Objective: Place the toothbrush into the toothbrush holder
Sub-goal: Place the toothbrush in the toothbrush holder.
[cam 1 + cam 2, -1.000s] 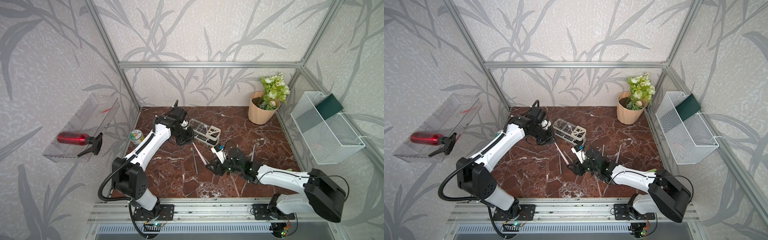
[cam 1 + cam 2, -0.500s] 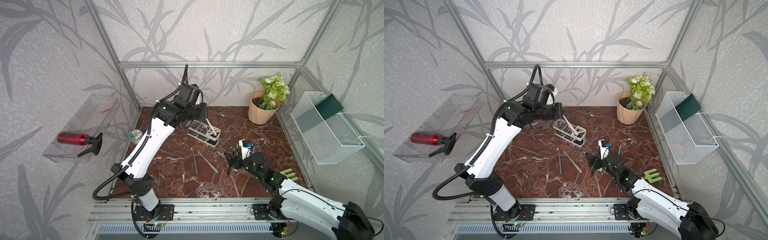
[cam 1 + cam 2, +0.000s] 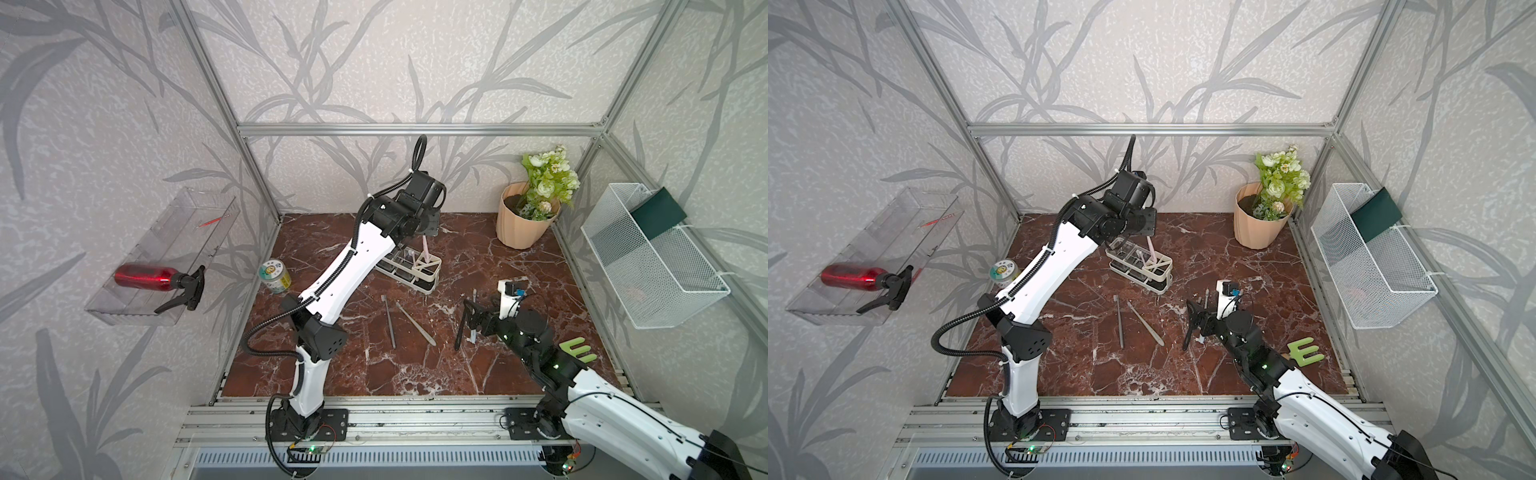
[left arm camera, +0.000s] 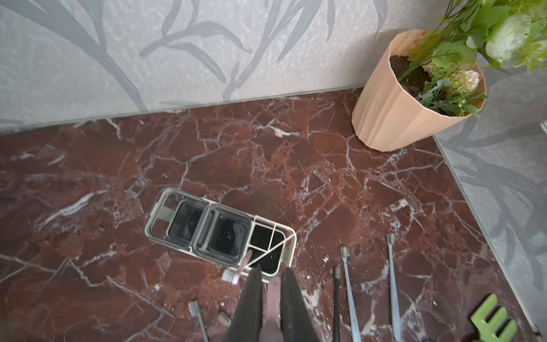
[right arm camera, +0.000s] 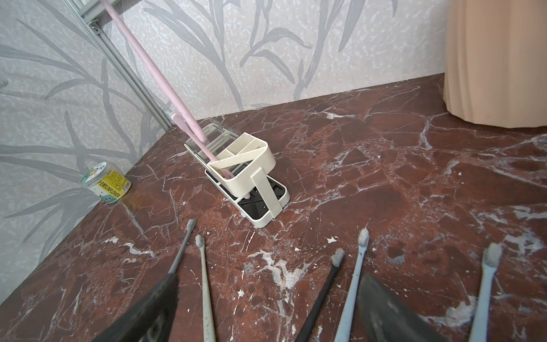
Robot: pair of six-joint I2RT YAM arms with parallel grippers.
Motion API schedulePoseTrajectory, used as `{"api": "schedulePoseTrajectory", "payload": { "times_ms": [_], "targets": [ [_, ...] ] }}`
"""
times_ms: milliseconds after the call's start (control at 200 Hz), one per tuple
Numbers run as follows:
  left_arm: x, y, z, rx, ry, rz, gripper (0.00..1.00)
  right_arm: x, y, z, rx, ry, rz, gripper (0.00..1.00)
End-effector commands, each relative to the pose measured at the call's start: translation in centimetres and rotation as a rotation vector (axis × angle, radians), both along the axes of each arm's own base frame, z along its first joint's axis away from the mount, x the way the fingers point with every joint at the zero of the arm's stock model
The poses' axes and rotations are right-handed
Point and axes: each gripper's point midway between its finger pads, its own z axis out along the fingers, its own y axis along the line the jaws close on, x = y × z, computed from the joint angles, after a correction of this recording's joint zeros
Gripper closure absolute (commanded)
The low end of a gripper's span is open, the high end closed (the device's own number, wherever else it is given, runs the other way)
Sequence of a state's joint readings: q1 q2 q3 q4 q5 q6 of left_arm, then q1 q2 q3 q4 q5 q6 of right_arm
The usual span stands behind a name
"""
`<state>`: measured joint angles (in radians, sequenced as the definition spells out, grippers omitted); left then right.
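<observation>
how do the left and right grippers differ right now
The left gripper is shut on a pink toothbrush; the right gripper is open and holds nothing. The left gripper is high over the holder, with the brush slanting down toward it; the right gripper is low over the table, above loose toothbrushes lying there. Both have dark fingers.
</observation>
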<state>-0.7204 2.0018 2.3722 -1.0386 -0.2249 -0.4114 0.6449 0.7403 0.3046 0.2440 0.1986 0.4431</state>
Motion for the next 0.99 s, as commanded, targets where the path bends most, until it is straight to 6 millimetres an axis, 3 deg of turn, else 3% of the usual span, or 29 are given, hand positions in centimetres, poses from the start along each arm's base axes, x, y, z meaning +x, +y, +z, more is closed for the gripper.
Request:
{"api": "schedulePoseTrajectory", "payload": {
  "times_ms": [0, 450, 685, 990],
  "targets": [
    [0.4, -1.4, 1.7, 0.015, -0.127, -0.006, 1.00, 0.0, 0.1, 0.2, 0.022, -0.002, 0.005, 0.05],
    [1.9, -3.2, -1.0, -0.010, -0.197, 0.019, 1.00, 0.0, 0.4, 0.4, 0.034, -0.004, 0.022, 0.04],
    [2.5, -3.6, -1.1, -0.026, -0.218, 0.027, 1.00, -0.1, 0.6, 0.4, 0.037, -0.005, 0.036, 0.04],
    [2.7, -3.0, -2.3, 0.021, -0.186, 0.033, 1.00, -0.1, 1.2, 0.1, 0.037, 0.008, 0.063, 0.04]
  ]
}}
